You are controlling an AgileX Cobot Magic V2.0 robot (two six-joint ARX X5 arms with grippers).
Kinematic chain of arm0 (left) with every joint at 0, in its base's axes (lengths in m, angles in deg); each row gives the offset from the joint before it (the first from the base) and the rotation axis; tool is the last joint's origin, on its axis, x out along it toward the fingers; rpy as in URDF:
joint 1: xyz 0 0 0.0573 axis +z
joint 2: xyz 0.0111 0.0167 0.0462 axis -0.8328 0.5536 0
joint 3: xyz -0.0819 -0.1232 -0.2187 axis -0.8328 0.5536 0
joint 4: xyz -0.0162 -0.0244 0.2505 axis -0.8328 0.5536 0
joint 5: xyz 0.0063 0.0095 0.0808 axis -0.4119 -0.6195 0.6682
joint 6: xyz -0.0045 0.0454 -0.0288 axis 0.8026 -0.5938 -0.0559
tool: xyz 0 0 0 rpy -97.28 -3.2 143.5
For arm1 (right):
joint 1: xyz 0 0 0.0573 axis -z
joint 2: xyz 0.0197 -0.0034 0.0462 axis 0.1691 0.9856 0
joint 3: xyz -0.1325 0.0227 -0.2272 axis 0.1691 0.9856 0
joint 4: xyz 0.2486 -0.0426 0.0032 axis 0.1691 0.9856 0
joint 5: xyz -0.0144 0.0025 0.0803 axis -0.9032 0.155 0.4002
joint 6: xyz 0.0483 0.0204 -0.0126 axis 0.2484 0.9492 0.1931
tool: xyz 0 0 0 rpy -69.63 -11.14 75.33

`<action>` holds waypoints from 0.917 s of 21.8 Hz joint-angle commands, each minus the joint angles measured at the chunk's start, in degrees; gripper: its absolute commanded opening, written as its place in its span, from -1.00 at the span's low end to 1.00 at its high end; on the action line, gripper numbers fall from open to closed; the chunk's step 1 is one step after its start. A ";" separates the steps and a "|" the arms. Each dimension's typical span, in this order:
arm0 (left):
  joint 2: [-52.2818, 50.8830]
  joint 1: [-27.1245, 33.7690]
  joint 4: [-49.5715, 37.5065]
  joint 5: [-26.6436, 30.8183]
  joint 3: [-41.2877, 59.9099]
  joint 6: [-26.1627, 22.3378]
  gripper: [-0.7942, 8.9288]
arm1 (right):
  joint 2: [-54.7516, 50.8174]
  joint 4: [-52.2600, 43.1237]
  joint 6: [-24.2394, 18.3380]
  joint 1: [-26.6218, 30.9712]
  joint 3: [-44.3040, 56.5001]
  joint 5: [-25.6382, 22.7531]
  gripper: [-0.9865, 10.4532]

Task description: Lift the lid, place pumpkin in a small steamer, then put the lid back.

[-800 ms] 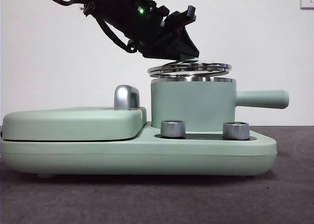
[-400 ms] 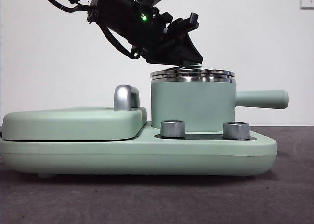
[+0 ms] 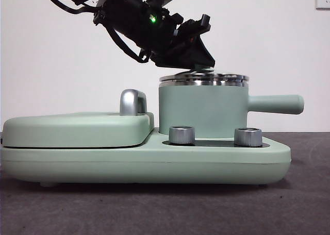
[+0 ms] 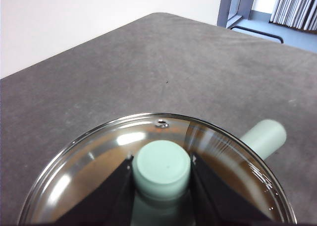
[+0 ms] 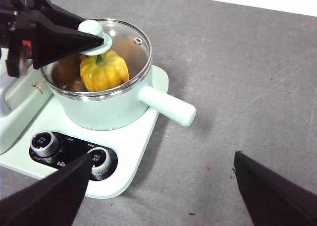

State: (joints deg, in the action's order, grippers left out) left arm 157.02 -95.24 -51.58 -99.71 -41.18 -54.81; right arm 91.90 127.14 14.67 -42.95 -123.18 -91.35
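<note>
**Lid down on the steamer, pumpkin inside**

From the front, the lid point(image 3: 204, 79) lies flat on the steel rim of the small steamer point(image 3: 202, 111), whose straight handle sticks out to the right. The steamer stands on the right part of the mint-green base point(image 3: 149, 160), behind two silver knobs point(image 3: 181, 134); the flat griddle cover point(image 3: 77, 128) fills the left part. This level view hides the pot's contents.

The right wrist view looks down through the glass and shows the pumpkin point(image 5: 103, 70) sitting in the steamer, green stem up, under the lid.

The left gripper point(image 4: 161, 172) comes in from the upper left in the front view. Its own wrist view shows the two black jaws closed on the lid's mint-green knob point(image 4: 162, 165), one on each side, with the vent hole point(image 4: 161, 122) just beyond.

The right gripper point(image 5: 163, 191) hangs above the table with its jaws spread wide and nothing between them, on the near right of the base.
</note>
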 commanded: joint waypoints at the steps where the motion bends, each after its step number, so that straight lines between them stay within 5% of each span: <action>1: 1.60 -0.20 -0.87 0.70 -1.64 -1.64 -0.82 | 0.37 -0.55 0.81 -0.31 -0.42 0.09 -0.05; 7: 1.62 -0.15 -0.87 0.68 -1.64 -1.33 -0.81 | 0.37 -0.55 0.83 -0.31 -0.42 0.17 -0.05; 11: 1.60 -0.15 -0.83 0.68 -1.64 0.48 -0.29 | 0.37 -0.52 0.81 -0.31 -0.42 0.22 -0.05; 14: 0.59 -0.15 0.28 0.66 -1.64 3.17 -0.26 | 0.37 -0.52 0.81 -0.31 -0.42 0.28 -0.05; 20: -9.70 1.42 17.84 0.66 -1.64 5.01 -0.26 | 0.37 -0.74 0.57 -0.31 -0.42 1.92 -0.05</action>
State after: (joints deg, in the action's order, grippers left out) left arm 147.09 -93.79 -34.25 -99.10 -41.29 -51.00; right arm 91.90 127.06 14.67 -42.95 -123.18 -89.54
